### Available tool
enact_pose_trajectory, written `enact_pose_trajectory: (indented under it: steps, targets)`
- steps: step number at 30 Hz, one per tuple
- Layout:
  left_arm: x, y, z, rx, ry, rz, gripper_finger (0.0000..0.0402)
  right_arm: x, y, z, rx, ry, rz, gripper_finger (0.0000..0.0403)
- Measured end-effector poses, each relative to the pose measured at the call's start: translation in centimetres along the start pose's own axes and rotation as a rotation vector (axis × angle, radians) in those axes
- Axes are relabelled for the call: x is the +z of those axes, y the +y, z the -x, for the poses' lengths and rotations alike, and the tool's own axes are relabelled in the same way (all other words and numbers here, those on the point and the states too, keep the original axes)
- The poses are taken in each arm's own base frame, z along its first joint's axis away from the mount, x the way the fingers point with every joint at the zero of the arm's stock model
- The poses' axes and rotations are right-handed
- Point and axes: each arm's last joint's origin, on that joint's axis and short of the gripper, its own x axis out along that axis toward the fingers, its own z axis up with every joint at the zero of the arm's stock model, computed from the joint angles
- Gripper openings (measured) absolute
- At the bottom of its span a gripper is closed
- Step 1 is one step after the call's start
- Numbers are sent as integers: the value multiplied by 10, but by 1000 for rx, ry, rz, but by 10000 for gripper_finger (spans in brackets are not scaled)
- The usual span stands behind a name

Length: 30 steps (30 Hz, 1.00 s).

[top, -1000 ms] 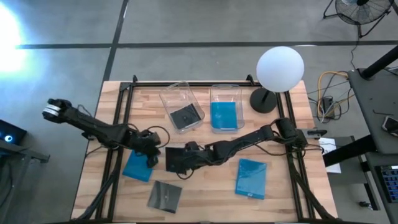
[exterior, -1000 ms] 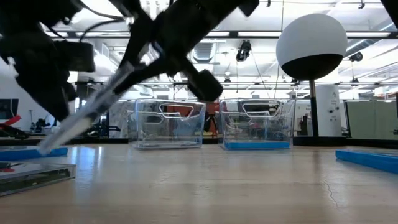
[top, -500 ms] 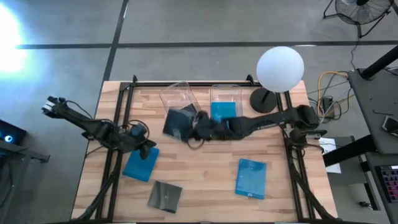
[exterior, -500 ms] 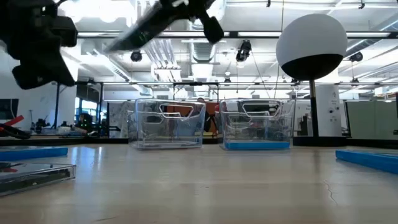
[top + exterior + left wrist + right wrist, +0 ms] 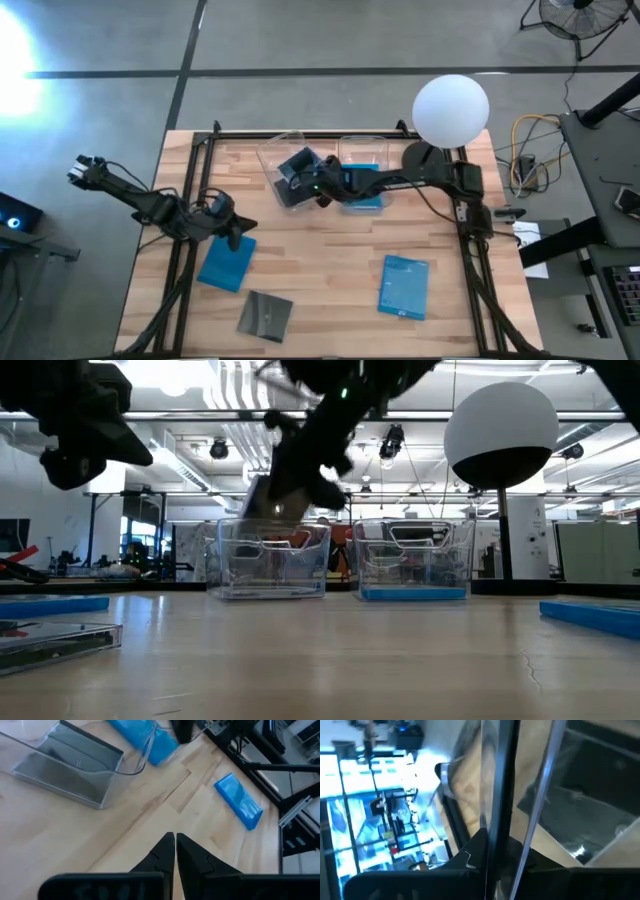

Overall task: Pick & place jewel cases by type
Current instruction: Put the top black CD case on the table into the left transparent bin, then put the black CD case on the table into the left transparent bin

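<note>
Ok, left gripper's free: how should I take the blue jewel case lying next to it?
The blue jewel case lies flat on the table, just in front of the shut left gripper. It is thin, so probably come from above, open the fingers, and pinch across two opposite edges near the closest corner.

3 blue cases (image 5: 404, 285), 3 dark cases (image 5: 266, 315), 2 bins (image 5: 362, 150).

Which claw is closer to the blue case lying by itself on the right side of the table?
Right. The right claw is over the left bin, while the left claw sits farther from the blue case.
</note>
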Motion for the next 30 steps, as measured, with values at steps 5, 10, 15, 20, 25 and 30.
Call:
enact_pose_trajectory:
  steps: [5, 10, 15, 20, 25, 30]
  targets:
    - [0, 0, 0, 0, 1, -49, 1, -6, -11, -27, 52, 60, -109, 46]
    - [0, 1, 0, 3, 6, -70, 1, -6, -18, -35, 34, 53, -102, 104]
    - [-1, 1, 0, 6, 8, -81, 1, -5, -11, -27, 25, 96, 23, 174]
    - [-1, 1, 0, 8, 10, -103, 1, -17, 0, -12, 27, 361, 294, 222]
    - [-1, 1, 0, 5, 16, -99, 1, -41, -6, 25, -21, 556, 528, 244]
    - [-2, 1, 0, -4, 38, -75, 1, -57, -16, 76, -98, 625, 792, 248]
